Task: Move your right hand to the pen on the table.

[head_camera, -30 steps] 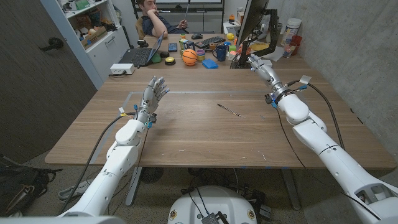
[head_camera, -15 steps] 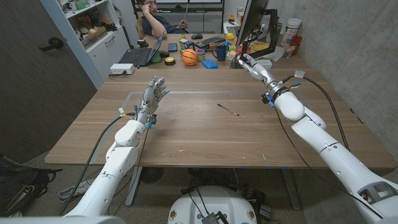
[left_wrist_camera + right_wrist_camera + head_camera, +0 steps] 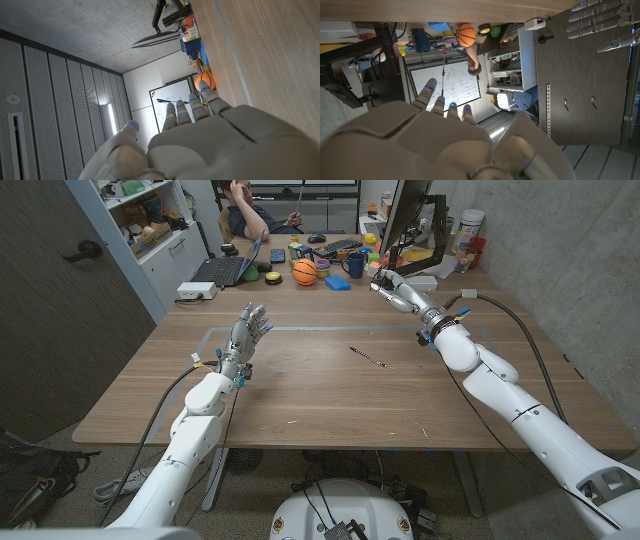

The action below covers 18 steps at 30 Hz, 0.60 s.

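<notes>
hovering right hand [image 3: 393, 288], fingers apart, well beyond the pen [image 3: 367, 357].

The right robot hand [image 3: 393, 288] hangs near the table's [image 3: 300, 400] far right corner, fingers apart, with bare wood between it and the pen [image 3: 367, 357] lying mid-table. Just behind it along the far edge crowd a monitor [image 3: 410, 215], a mug [image 3: 355, 264] and a basketball [image 3: 304, 272].

I work in an office. A laptop [image 3: 222, 270], monitor [image 3: 408, 210] and whiteboard [image 3: 451, 85] surround my counter [image 3: 300, 380]. A person [image 3: 250, 208] sits behind it.
</notes>
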Each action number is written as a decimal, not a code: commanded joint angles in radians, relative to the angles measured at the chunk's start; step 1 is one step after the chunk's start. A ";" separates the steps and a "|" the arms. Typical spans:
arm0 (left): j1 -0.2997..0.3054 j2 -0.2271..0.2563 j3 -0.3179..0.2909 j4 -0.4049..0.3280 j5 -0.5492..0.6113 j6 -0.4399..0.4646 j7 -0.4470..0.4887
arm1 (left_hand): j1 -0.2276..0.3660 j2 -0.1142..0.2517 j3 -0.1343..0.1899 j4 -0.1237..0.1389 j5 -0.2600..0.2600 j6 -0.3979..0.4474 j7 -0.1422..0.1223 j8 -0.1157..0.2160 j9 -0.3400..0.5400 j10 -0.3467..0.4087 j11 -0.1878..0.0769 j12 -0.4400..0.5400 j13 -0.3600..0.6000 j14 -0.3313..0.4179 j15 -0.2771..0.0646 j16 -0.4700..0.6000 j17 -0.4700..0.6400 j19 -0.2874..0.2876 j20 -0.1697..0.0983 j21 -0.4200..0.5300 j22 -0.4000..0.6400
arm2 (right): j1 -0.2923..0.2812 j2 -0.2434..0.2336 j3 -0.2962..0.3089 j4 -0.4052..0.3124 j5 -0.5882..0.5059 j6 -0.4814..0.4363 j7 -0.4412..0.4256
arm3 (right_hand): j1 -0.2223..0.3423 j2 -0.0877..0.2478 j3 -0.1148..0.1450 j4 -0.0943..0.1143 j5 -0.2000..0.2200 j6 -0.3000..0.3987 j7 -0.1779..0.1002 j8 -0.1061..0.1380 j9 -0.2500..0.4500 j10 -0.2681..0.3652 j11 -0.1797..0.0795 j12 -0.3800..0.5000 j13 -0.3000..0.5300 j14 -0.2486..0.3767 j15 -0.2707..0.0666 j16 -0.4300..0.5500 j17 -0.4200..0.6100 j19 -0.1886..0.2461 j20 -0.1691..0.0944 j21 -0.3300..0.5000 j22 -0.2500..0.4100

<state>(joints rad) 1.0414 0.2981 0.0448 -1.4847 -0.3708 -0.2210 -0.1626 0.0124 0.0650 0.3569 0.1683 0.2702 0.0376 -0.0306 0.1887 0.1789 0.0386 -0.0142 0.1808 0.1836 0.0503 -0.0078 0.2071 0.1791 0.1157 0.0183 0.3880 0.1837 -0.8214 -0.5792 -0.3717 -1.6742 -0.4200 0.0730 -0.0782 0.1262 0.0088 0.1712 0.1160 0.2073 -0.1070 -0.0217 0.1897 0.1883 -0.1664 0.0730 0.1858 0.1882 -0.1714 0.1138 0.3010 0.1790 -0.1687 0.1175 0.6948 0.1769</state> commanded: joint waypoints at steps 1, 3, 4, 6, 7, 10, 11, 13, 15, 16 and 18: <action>0.001 -0.010 -0.006 -0.006 0.013 0.013 -0.003 | -0.001 0.041 -0.004 0.000 0.005 0.010 -0.003 0.004 0.006 0.005 0.000 0.005 0.003 0.007 0.004 0.004 0.002 0.011 0.000 -0.003 0.003 | 0.025 -0.010 -0.051 -0.026 -0.125 -0.100 0.014 | 0.002 -0.011 -0.002 -0.002 0.004 -0.003 -0.011 0.002 0.002 0.000 -0.011 0.005 0.004 -0.093 -0.014 0.003 0.003 -0.123 0.000 -0.003 0.000; 0.001 -0.012 -0.006 -0.006 0.013 0.014 -0.004 | -0.001 0.041 -0.004 0.000 0.005 0.012 -0.005 0.004 0.006 0.005 0.000 0.005 0.003 0.007 0.004 0.004 0.002 0.012 0.001 -0.004 0.003 | 0.028 -0.010 -0.059 -0.024 -0.139 -0.109 0.012 | 0.004 -0.012 -0.004 -0.005 0.006 -0.012 -0.015 -0.001 0.002 -0.007 -0.012 0.003 0.004 -0.094 -0.015 0.001 0.003 -0.123 0.013 -0.007 0.000; 0.001 -0.013 -0.007 -0.006 0.013 0.014 -0.004 | -0.002 0.041 -0.005 0.000 0.005 0.014 -0.005 0.005 0.006 0.005 0.000 0.005 0.003 0.007 0.004 0.004 0.002 0.012 0.001 -0.004 0.003 | 0.028 -0.010 -0.060 -0.024 -0.140 -0.110 0.012 | 0.004 -0.012 -0.004 -0.005 0.006 -0.013 -0.016 -0.001 0.002 -0.009 -0.012 0.002 0.004 -0.093 -0.015 0.001 0.003 -0.122 0.016 -0.008 0.000; 0.002 -0.013 -0.007 -0.007 0.014 0.017 -0.007 | -0.002 0.041 -0.005 0.000 0.005 0.014 -0.005 0.005 0.006 0.005 -0.001 0.005 0.003 0.007 0.004 0.004 0.002 0.013 0.000 -0.004 0.003 | 0.031 -0.010 -0.067 -0.021 -0.148 -0.114 0.014 | 0.006 -0.014 -0.005 -0.007 0.008 -0.017 -0.018 -0.003 0.002 -0.014 -0.015 0.001 0.004 -0.093 -0.016 0.000 0.002 -0.122 0.019 -0.010 -0.001; 0.002 -0.014 -0.007 -0.007 0.015 0.017 -0.006 | -0.002 0.041 -0.005 0.000 0.005 0.015 -0.005 0.005 0.006 0.005 -0.001 0.005 0.003 0.008 0.003 0.005 0.002 0.013 0.000 -0.005 0.003 | 0.033 -0.011 -0.069 -0.020 -0.151 -0.114 0.016 | 0.007 -0.014 -0.006 -0.008 0.008 -0.019 -0.019 -0.003 0.002 -0.016 -0.018 0.000 0.004 -0.094 -0.016 -0.001 0.002 -0.123 0.019 -0.012 -0.001; 0.002 -0.015 -0.009 -0.008 0.015 0.020 -0.008 | -0.002 0.041 -0.006 0.000 0.006 0.014 -0.006 0.005 0.006 0.005 -0.001 0.005 0.003 0.008 0.004 0.004 0.002 0.014 0.001 -0.006 0.003 | 0.036 -0.013 -0.078 -0.019 -0.161 -0.121 0.022 | 0.010 -0.015 -0.006 -0.010 0.009 -0.025 -0.020 -0.005 0.002 -0.022 -0.019 -0.001 0.004 -0.096 -0.018 -0.002 0.002 -0.124 0.022 -0.015 -0.001; 0.003 -0.015 -0.009 -0.008 0.016 0.020 -0.009 | -0.002 0.041 -0.006 0.000 0.006 0.014 -0.006 0.005 0.006 0.005 -0.001 0.005 0.003 0.007 0.004 0.004 0.002 0.014 0.001 -0.005 0.003 | 0.037 -0.013 -0.080 -0.019 -0.163 -0.122 0.024 | 0.011 -0.015 -0.007 -0.011 0.010 -0.026 -0.020 -0.005 0.002 -0.023 -0.018 -0.002 0.004 -0.096 -0.018 -0.003 0.002 -0.123 0.023 -0.015 -0.001; 0.003 -0.016 -0.010 -0.009 0.016 0.022 -0.009 | -0.002 0.041 -0.007 0.000 0.006 0.014 -0.007 0.005 0.006 0.006 0.000 0.006 0.003 0.008 0.003 0.004 0.002 0.015 0.001 -0.006 0.003 | 0.037 -0.013 -0.085 -0.018 -0.170 -0.127 0.026 | 0.014 -0.015 -0.007 -0.013 0.011 -0.030 -0.022 -0.006 0.002 -0.026 -0.019 -0.002 0.004 -0.096 -0.019 -0.004 0.002 -0.119 0.028 -0.017 -0.001; 0.003 -0.016 -0.011 -0.009 0.016 0.024 -0.010 | -0.002 0.041 -0.007 0.000 0.006 0.014 -0.005 0.005 0.006 0.005 -0.001 0.005 0.003 0.007 0.004 0.004 0.002 0.015 0.001 -0.006 0.003 | 0.039 -0.013 -0.091 -0.016 -0.174 -0.129 0.029 | 0.016 -0.015 -0.007 -0.014 0.012 -0.032 -0.023 -0.006 0.002 -0.028 -0.021 -0.002 0.004 -0.096 -0.019 -0.005 0.002 -0.117 0.034 -0.018 -0.001; 0.003 -0.016 -0.011 -0.009 0.017 0.024 -0.010 | -0.002 0.041 -0.008 0.000 0.006 0.014 -0.006 0.005 0.006 0.005 0.000 0.005 0.003 0.008 0.003 0.004 0.002 0.015 0.001 -0.007 0.003 | 0.039 -0.013 -0.094 -0.015 -0.178 -0.130 0.029 | 0.017 -0.015 -0.007 -0.015 0.013 -0.033 -0.023 -0.006 0.002 -0.030 -0.020 -0.003 0.004 -0.097 -0.020 -0.005 0.002 -0.117 0.035 -0.019 -0.001; 0.003 -0.017 -0.012 -0.009 0.018 0.025 -0.011 | -0.002 0.041 -0.008 0.000 0.006 0.015 -0.006 0.005 0.006 0.005 -0.001 0.005 0.003 0.008 0.003 0.004 0.002 0.015 0.002 -0.007 0.003 | 0.041 -0.013 -0.098 -0.012 -0.182 -0.128 0.029 | 0.021 -0.014 -0.006 -0.017 0.014 -0.036 -0.023 -0.006 0.002 -0.037 -0.023 -0.004 0.004 -0.101 -0.022 -0.008 0.002 -0.117 0.037 -0.022 -0.001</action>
<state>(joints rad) 1.0432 0.2852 0.0369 -1.4918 -0.3582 -0.2054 -0.1686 0.0124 0.0650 0.3485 0.1684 0.2701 0.0430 -0.0360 0.1887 0.1789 0.0386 -0.0142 0.1808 0.1836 0.0503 -0.0078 0.2070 0.1790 0.1210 0.0236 0.3842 0.1837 -0.7927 -0.5890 -0.4349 -1.6922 -0.5581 -0.0309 -0.0607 0.1364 -0.0014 0.1627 0.1075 0.2113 -0.1306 -0.0448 0.1848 0.1882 -0.1736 0.0588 0.1858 0.1882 -0.1715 0.1031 0.2950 0.1790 -0.1744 0.1451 0.6766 0.1719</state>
